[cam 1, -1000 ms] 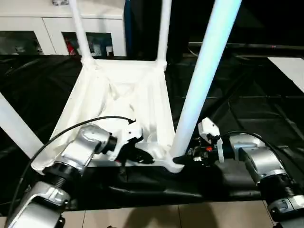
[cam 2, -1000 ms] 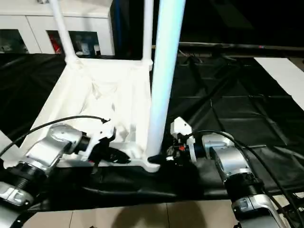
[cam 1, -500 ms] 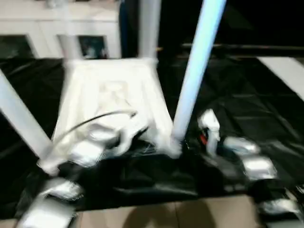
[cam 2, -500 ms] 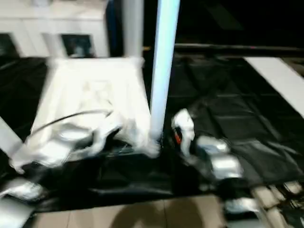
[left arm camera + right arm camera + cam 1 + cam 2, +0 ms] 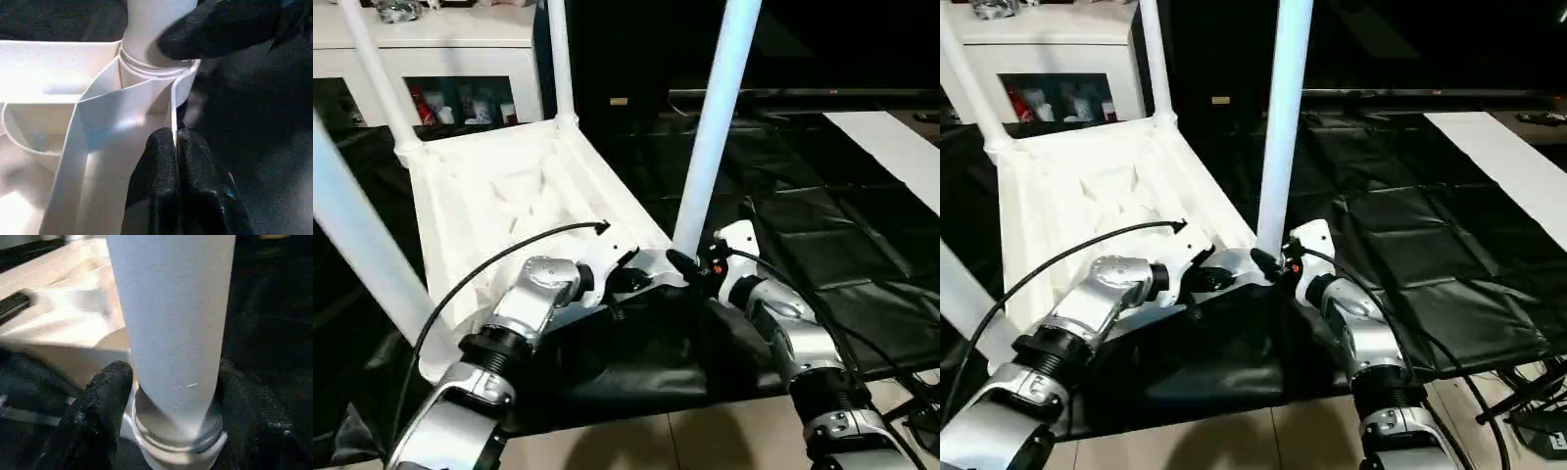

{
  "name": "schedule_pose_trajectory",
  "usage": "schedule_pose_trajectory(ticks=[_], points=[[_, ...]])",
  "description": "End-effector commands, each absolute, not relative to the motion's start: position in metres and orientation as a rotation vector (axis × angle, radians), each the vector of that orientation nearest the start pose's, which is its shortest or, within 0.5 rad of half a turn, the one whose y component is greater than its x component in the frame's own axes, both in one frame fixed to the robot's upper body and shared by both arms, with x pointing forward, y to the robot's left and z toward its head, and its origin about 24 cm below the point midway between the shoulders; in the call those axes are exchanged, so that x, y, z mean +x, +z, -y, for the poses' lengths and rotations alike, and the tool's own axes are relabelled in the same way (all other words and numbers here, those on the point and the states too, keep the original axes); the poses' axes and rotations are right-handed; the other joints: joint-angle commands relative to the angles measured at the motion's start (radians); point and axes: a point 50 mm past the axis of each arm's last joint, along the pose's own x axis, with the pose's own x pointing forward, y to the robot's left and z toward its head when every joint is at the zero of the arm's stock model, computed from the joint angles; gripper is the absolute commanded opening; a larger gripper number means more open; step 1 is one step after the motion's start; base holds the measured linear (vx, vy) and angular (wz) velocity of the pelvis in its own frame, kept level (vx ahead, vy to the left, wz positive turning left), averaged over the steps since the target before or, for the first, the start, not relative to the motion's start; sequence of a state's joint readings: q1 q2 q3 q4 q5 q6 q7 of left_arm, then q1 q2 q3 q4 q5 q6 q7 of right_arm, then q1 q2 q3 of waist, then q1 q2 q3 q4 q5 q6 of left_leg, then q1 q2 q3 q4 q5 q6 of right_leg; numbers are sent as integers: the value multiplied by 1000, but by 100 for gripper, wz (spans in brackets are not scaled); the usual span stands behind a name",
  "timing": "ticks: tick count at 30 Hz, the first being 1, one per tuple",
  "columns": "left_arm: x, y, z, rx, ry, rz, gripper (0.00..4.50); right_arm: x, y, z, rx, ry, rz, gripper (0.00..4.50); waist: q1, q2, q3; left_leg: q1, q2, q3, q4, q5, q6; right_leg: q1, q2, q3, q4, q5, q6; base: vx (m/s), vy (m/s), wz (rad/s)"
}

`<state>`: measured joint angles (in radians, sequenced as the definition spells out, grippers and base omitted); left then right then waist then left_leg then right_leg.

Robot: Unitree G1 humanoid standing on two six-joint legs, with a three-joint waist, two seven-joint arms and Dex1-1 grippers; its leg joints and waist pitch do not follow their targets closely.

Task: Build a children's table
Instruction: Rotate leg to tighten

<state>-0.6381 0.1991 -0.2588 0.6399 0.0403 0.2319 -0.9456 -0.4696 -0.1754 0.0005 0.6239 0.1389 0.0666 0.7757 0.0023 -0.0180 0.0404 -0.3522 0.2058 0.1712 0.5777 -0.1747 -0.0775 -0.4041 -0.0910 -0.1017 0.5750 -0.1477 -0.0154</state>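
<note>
White table point(image 5: 499, 186) (no legible markings).

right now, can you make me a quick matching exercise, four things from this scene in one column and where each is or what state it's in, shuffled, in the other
Things
1. left gripper
2. right gripper
3. children's table
4. white cabinet

Places or states
A. upside down on the black cover, legs pointing up
B. one finger on each side of the base of the near right leg
C. stands behind the work, small items behind its glass doors
D. pinching the thin rim beside the near right corner socket

Pairs: 1-D, 2-B, 3-A, 4-C
</note>
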Motion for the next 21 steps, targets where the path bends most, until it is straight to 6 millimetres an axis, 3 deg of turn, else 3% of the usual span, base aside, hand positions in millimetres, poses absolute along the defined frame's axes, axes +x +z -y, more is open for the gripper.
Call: schedule_pose_trajectory(ticks=[1,6,8,11,18,19,21], points=[[323,61,-67,322,-1288,-347,0,301,24,93,31,1139,-300,315,11,0,-55,-4,19,-6,-69,-350,64,45,-50,42,-87,-444,-147,0,0,0],[313,62,-85,346,-1417,-374,0,300,32,119,4,1243,-325,315,24,5,-58,-7,25,-2,-69,-272,75,53,-53,47,-72,-337,-199,0,0,0],[305,61,-99,362,-1492,-418,0,296,38,135,-17,1335,-363,315,41,8,-61,-3,29,-1,-69,-250,78,58,-50,47,-62,-282,-219,0,0,0],[302,60,-111,387,-1517,-454,0,292,41,146,-53,1389,-398,315,55,12,-59,2,32,6,-68,-240,76,53,-46,47,-56,-234,-239,0,0,0],[300,61,-126,408,-1530,-489,0,288,44,147,-41,1453,-411,270,67,9,-56,5,30,4,-72,-281,38,52,-50,49,-63,-325,-204,0,0,0],[299,61,-127,408,-1529,-491,0,287,44,146,-31,1466,-415,246,67,8,-57,5,30,4,-72,-278,38,52,-50,50,-62,-322,-202,0,0,0],[299,61,-128,408,-1531,-491,0,285,44,144,-13,1489,-424,246,67,7,-57,3,30,4,-72,-261,41,54,-49,50,-60,-303,-205,0,0,0]])
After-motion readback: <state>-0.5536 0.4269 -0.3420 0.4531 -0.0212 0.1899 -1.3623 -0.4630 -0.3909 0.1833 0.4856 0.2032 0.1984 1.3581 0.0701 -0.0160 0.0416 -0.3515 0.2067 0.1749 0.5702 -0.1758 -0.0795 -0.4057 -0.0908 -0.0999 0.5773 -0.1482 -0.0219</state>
